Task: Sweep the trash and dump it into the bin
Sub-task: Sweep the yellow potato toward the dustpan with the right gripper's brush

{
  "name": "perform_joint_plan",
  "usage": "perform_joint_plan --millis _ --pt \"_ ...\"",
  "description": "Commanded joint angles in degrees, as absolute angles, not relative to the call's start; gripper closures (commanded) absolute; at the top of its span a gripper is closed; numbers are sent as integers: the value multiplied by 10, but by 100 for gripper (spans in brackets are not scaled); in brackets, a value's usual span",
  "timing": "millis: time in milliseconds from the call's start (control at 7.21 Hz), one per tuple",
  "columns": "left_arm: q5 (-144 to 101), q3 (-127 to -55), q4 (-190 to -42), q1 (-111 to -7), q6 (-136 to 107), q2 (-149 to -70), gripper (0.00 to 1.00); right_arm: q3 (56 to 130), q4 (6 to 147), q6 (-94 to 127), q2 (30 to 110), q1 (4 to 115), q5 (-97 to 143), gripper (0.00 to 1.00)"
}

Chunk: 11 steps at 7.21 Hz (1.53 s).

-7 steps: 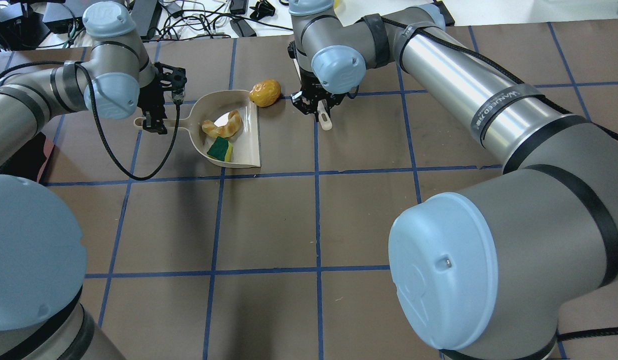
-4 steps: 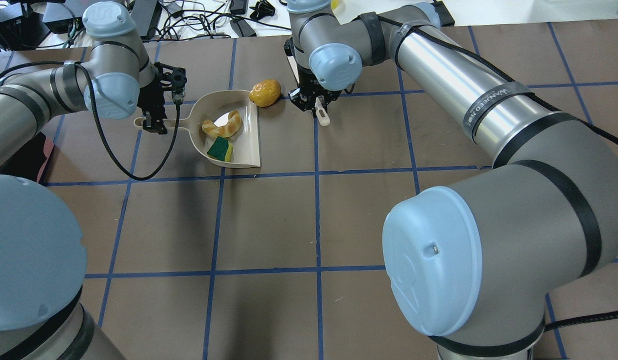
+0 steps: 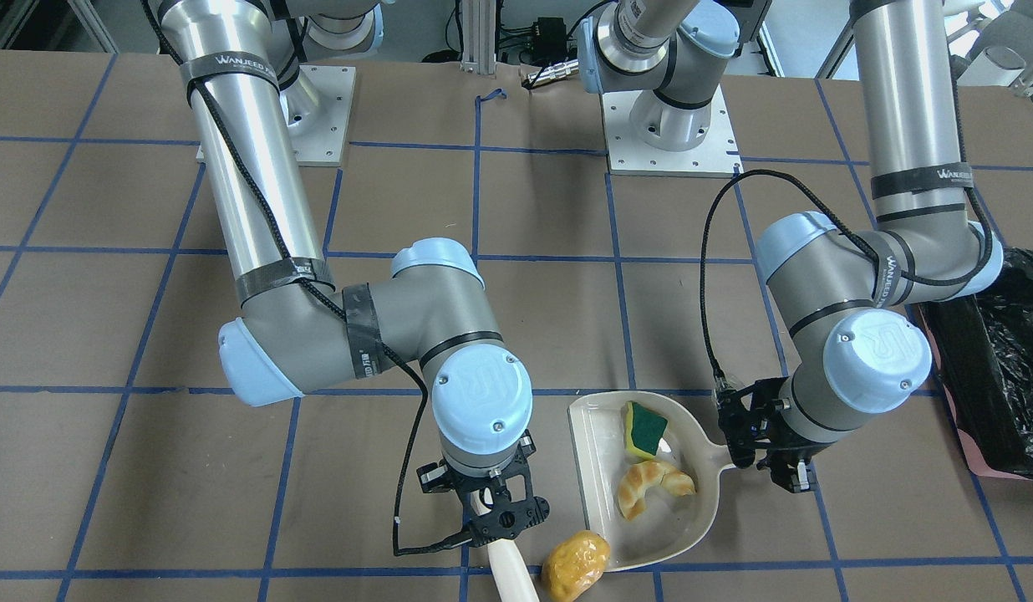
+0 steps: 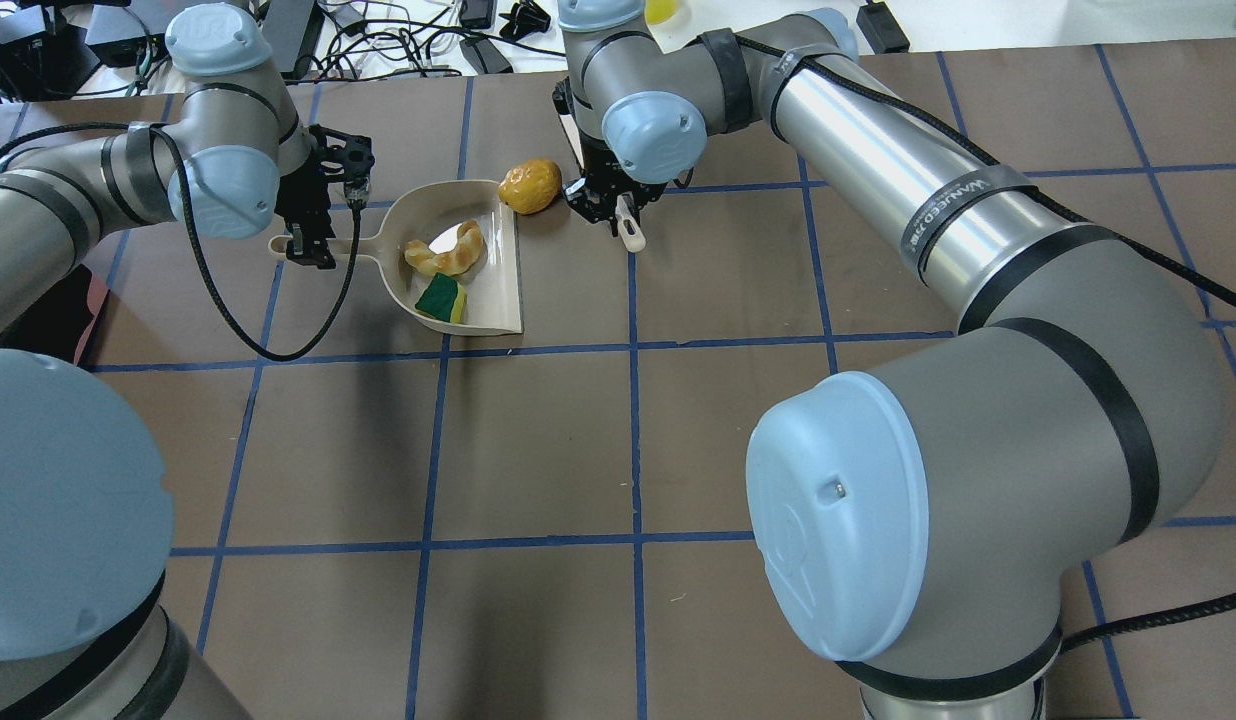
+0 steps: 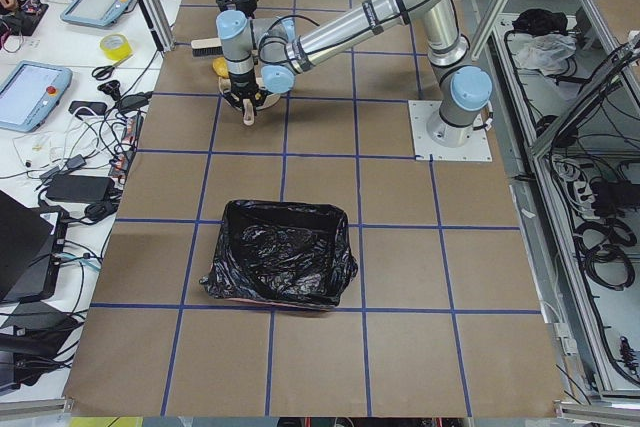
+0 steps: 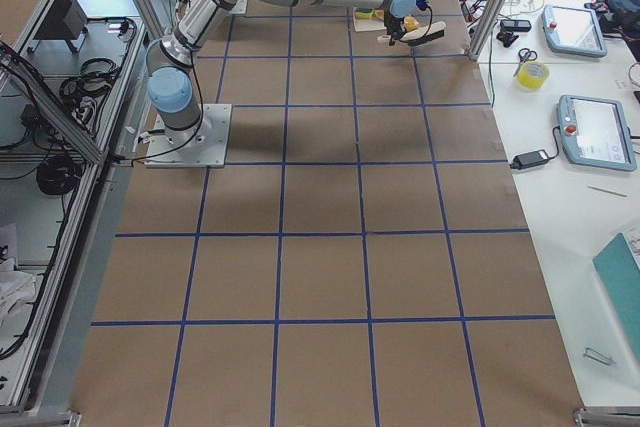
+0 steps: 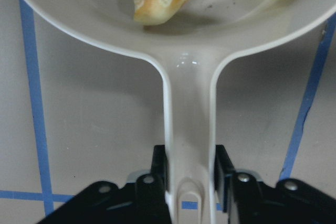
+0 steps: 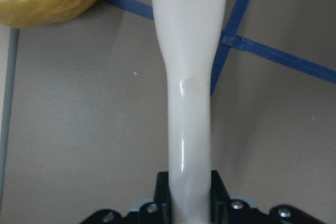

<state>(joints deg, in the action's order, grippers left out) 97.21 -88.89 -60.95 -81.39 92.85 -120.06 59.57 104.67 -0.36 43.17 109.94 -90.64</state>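
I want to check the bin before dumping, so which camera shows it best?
The exterior left view: the whole bin, black bag open. The front-facing view catches only one side at its frame edge, the overhead a dark sliver; the other views miss it.

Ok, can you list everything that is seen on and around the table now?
table: one, brown with blue lines.
dustpan: one, beige, on the table, held by its handle.
croissant: one, golden-brown, inside the dustpan.
sponge piece: one, green and yellow, inside the dustpan.
potato-like lump: one, yellow-brown, on the table beside the dustpan's open edge.
brush: one, white handle, beside the lump.
bin: one, black-lined, table end at robot's left.
tablets: two, grey, on the side bench.
left gripper: one, black, shut on the dustpan handle.
right gripper: one, black, shut on the brush handle.
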Motion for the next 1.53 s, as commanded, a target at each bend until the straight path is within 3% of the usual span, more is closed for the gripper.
perform_joint_plan --millis 0,1388 --pt "972 -889 -609 -814 929 -1201 96 596 1047 3 432 1125 -906 100" --pt "972 -893 -606 -814 933 -1200 96 611 1000 154 462 1199 -878 100"
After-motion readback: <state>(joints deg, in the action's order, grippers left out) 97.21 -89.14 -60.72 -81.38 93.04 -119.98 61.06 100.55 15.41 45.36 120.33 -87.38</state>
